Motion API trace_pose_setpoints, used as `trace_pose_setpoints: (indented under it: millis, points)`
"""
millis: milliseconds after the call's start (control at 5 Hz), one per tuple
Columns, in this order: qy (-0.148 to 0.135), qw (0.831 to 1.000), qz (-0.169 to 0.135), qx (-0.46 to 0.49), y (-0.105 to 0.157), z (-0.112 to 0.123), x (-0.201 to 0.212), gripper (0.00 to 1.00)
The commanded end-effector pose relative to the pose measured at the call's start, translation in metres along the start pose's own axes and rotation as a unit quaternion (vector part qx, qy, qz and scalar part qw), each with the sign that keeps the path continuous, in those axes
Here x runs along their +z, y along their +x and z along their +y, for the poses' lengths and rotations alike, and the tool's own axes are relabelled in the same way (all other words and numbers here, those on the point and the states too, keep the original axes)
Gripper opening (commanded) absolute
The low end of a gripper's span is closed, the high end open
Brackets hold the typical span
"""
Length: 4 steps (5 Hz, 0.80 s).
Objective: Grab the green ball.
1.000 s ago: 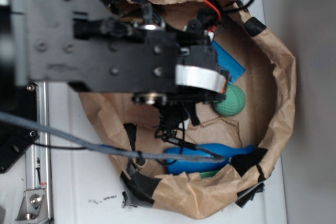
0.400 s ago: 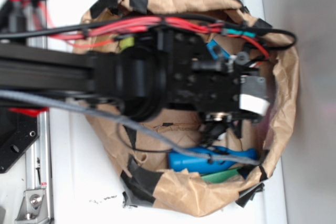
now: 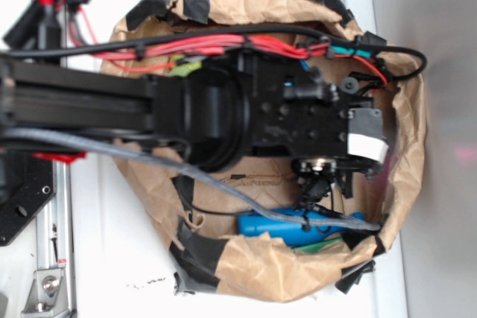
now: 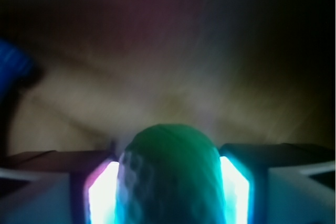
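**Closing on the green ball: item status at the bag**

Sitting between the two fingers, the green ball fills the gap in the wrist view, its dimpled face toward the lens. One lit finger pad stands hard against its left flank and the other against its right, with no clear space on either side. The gripper looks pinched on the ball, or within a hair of it.

Progress, as judged: approach done, ball centred between the fingers, squeeze apparently made. Left to do: confirm the hold and lift clear of the brown paper bag. Nothing here shows the ball off the bag floor.

Other contents: a blue object lies beside the fingers, toward the bag's near wall, with a green scrap just beyond it.

Hidden or unclear: in the exterior view the arm covers the ball and fingertips entirely. The wrist view is dim and smeared; the ball's underside and the fingertips are cut off at the bottom edge, so contact with the floor cannot be told.
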State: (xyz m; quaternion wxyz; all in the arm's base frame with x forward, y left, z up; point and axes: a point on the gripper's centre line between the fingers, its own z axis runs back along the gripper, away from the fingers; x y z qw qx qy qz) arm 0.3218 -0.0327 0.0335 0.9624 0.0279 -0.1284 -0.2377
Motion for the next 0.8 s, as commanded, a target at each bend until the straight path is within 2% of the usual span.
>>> trace_pose_setpoints:
  millis: [0,200,400,600]
  points:
    - [0.059,0.995,0.071,0.039,-0.013,-0.004,0.12,0.0]
    - [0.05,0.98,0.099,0.164,-0.027,0.0,0.175,0.0]
    - [0.024,0.957,0.11,0.266,-0.028,0.006,0.207,0.0]
    - [0.037,0.947,0.12,0.295,-0.032,0.007,0.203,0.0]
